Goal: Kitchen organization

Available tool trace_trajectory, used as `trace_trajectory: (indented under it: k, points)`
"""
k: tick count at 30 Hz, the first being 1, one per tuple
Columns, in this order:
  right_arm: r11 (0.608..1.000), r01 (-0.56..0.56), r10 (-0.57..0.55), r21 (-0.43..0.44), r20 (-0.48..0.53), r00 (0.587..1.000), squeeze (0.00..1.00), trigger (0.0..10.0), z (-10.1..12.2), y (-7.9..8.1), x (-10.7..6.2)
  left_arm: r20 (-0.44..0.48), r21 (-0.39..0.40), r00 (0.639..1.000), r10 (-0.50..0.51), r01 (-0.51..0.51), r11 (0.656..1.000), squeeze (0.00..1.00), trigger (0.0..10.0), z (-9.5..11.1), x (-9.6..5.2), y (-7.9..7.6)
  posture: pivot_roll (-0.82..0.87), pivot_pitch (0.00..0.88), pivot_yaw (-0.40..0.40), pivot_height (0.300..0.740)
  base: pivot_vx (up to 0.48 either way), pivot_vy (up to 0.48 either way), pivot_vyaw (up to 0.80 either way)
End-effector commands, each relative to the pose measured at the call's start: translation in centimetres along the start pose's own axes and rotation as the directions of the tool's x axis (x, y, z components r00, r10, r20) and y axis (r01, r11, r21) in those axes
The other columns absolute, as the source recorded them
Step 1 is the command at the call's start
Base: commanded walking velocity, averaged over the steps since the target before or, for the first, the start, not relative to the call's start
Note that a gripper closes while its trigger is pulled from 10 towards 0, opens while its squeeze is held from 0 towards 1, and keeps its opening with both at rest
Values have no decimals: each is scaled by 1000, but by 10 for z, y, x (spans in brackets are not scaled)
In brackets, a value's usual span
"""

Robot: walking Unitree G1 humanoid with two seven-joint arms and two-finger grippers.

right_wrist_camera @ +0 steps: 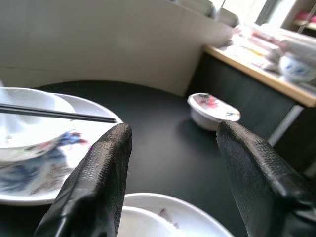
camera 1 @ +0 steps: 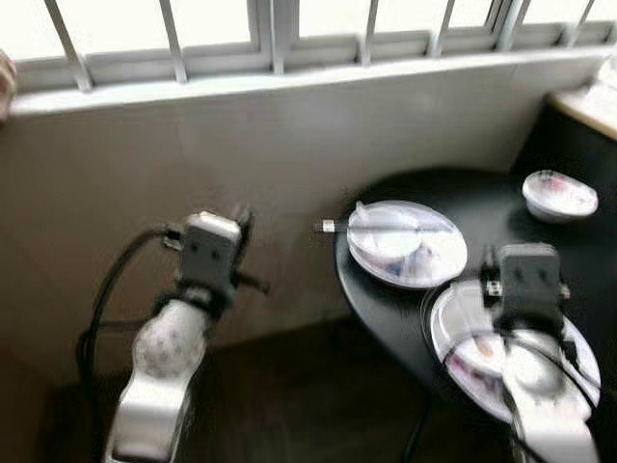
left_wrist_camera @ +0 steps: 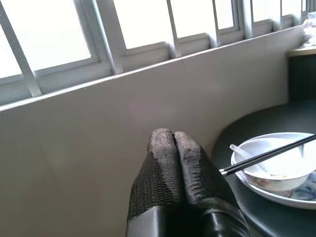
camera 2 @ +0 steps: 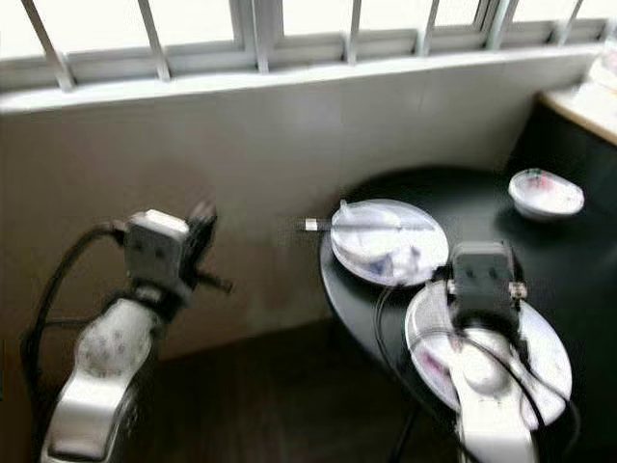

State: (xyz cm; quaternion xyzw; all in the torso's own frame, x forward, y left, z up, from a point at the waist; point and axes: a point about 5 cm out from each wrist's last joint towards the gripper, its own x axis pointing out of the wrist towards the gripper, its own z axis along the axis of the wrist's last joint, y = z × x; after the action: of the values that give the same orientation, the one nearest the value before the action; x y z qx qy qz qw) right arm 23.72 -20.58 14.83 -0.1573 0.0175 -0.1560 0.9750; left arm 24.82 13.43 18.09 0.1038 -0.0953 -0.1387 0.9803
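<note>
Black round bench (camera 1: 482, 207) on my right, and the head views are blurred, so edges swim a bit. On it I read a far plate (camera 1: 407, 243) carrying a white bowl (left_wrist_camera: 276, 170) with a spoon (left_wrist_camera: 240, 151) in it and dark chopsticks (left_wrist_camera: 266, 155) laid across; their tip pokes past the plate's left rim. What is painted on that plate I can only call blue and reddish smears. A near plate (camera 1: 453, 323) sits just beside it, largely hidden under my right arm. Far right, well apart, a small oval dish (right_wrist_camera: 214, 110) with a red floral print. Beyond it a light-topped counter (right_wrist_camera: 256, 69) holds blurred crockery I cannot identify. No writing or label is readable anywhere.

Right gripper (right_wrist_camera: 173, 163) hovers over the near plate, fingers (right_wrist_camera: 96, 182) spread wide, nothing between them. Left gripper (left_wrist_camera: 173, 148) is raised off the bench's left side, facing the tiled wall (camera 1: 193, 154) under the barred window (camera 1: 270, 29), fingers pressed together, empty.
</note>
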Motion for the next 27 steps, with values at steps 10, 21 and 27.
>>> trace_trajectory:
  k: [10, 21, 27]
  points:
    - [963, -181, 210, 198, -133, 969, 0, 10000, 6, 2, -15, -12, 6, 1000, -4, 4, 1000, 0, 10000, -1, 1, 3, 73, 0, -46, 740, 0, 0, 0]
    - [958, -279, 282, 60, -359, 890, 0, 10000, -24, -36, -19, -21, 8, 1000, -11, 11, 1000, 0, 10000, -3, 2, 1, 63, 0, -44, 740, 0, 0, 0]
    - [957, -278, 288, 82, -381, 878, 0, 10000, -21, -48, -13, -21, 10, 1000, -7, 7, 1000, 0, 10000, -4, 2, 2, 67, 0, -47, 740, 0, 0, 0]
